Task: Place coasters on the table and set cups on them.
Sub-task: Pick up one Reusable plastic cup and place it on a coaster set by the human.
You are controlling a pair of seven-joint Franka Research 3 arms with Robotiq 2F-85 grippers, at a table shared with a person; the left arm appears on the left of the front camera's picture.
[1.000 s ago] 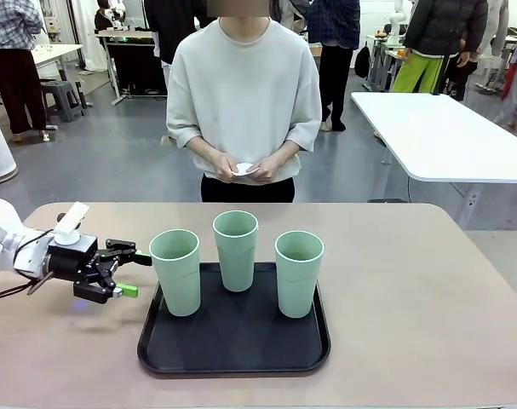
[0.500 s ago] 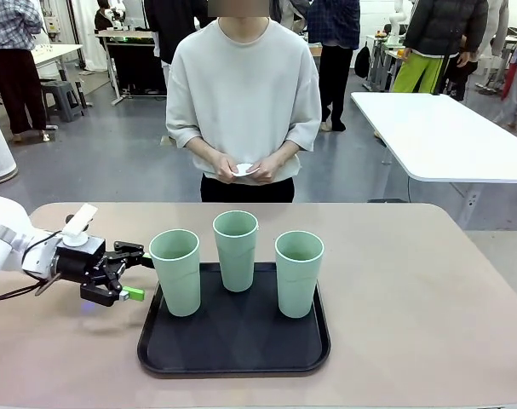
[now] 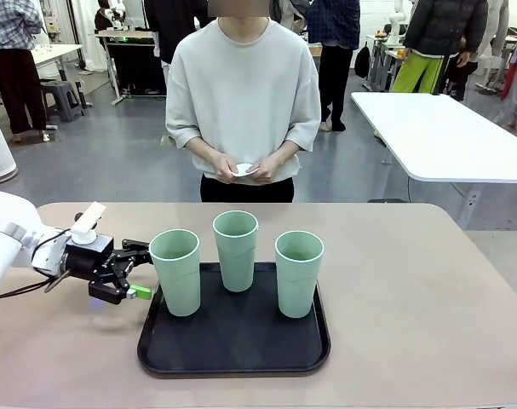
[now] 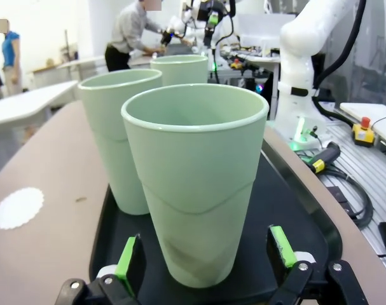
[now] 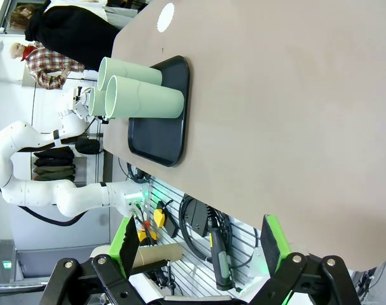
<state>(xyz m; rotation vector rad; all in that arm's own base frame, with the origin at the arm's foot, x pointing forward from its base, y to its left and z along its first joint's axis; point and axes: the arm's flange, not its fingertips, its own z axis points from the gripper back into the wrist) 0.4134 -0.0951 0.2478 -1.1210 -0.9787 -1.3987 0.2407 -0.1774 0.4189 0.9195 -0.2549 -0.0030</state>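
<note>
**Front view.**
- Left gripper point(image 3: 142, 271): low over the table point(image 3: 411, 290), lying level, aimed at the tray point(image 3: 232, 366). Jaws spread wide, nothing held.
- Left cup point(image 3: 175, 273): upright on the tray's left end, long axis vertical. Straight ahead of the fingertips and just beside them, apparently not touching.
- Middle cup point(image 3: 236, 251) and right cup point(image 3: 298, 273): upright on the same tray, farther from the left gripper.
- Coasters point(image 3: 244, 169): small white pieces in the person's hands point(image 3: 267, 166) beyond the table's far edge. Number not readable.

**Left wrist view.**
- Left cup point(image 4: 196, 184): dead centre and square to the approach. One green pad point(image 4: 128, 257) low at each side of the base, clear gaps both sides, no contact.
- Other two cups: in a row behind it.
- Lone coaster point(image 4: 18, 206): flat on bare table, off the tray on the person's side, nothing on it.

**Right wrist view.**
- Right gripper point(image 5: 199, 244): jaws wide, empty, back off the table's edge, well apart from every cup.
- Tray and cups: far across bare table.
- Lone coaster point(image 5: 166, 16): beyond them.

**Judgement.**
- Nearer arm: the left, by far.
- Probable next move: a short level advance, then closing on the left cup's lower wall.
- Deciding relation: cup centred between the pads, vertical axis square to the closing line.
</note>
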